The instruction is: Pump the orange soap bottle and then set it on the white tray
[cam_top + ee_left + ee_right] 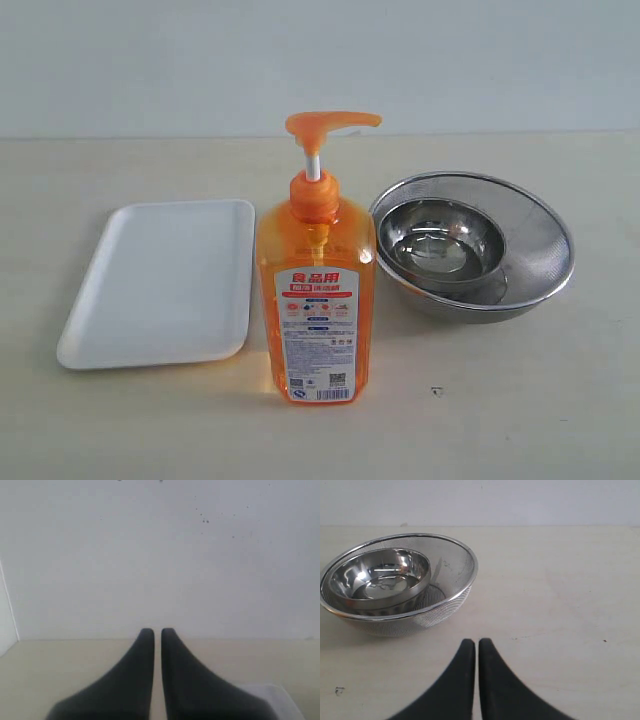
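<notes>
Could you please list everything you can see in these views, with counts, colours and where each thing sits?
orange soap bottle: one, translucent orange with a white-and-orange label, upright on the table between the tray and the mesh bowl
white tray: one, white, flat on the table, left of the bottle in the exterior view
mesh bowl: one, silver steel, on the table right of the bottle
small steel bowl: one, shiny silver, sitting inside the mesh bowl
table: one, pale beige, under everything
left gripper: one, black, shut, holding nothing
right gripper: one, black, shut, holding nothing, with the mesh bowl in its camera's view
</notes>
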Controlling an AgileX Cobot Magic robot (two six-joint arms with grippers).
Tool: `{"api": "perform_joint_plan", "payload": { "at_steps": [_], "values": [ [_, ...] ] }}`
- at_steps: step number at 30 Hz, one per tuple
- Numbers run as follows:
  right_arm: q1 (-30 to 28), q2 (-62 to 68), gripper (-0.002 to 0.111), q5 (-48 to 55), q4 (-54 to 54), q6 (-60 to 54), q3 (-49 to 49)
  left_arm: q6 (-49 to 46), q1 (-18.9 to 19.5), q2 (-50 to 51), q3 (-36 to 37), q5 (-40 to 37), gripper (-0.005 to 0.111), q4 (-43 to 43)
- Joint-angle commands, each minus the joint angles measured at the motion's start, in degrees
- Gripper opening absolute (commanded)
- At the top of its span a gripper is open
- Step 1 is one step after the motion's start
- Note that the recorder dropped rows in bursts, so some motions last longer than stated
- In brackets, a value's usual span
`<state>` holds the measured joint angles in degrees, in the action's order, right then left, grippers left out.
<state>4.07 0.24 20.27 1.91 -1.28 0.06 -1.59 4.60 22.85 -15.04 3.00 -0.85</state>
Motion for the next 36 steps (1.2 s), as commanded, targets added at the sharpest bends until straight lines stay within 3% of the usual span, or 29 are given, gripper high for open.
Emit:
{"api": "perform_joint_plan", "payload": {
  "at_steps": [1,15,21,30,36],
  "values": [
    [-0.1,-0.2,0.000,-0.6,-0.2,-0.1,-0.1,0.7,-0.4,0.0,-0.3,2.0,0.005,-0.3],
    [-0.1,-0.2,0.000,-0.6,-0.2,-0.1,-0.1,1.0,-0.4,0.0,-0.3,3.0,0.005,-0.3],
    [-0.1,-0.2,0.000,-0.6,-0.2,-0.1,-0.1,9.6,-0.4,0.0,-0.3,2.7,0.005,-0.3],
    [-0.1,-0.2,0.000,-0.6,-0.2,-0.1,-0.1,9.7,-0.4,0.0,-0.3,6.1,0.005,-0.2],
    [-0.1,-0.2,0.000,-0.6,-0.2,-0.1,-0.1,9.7,-0.4,1.3,-0.3,6.1,0.005,10.8]
  ]
}}
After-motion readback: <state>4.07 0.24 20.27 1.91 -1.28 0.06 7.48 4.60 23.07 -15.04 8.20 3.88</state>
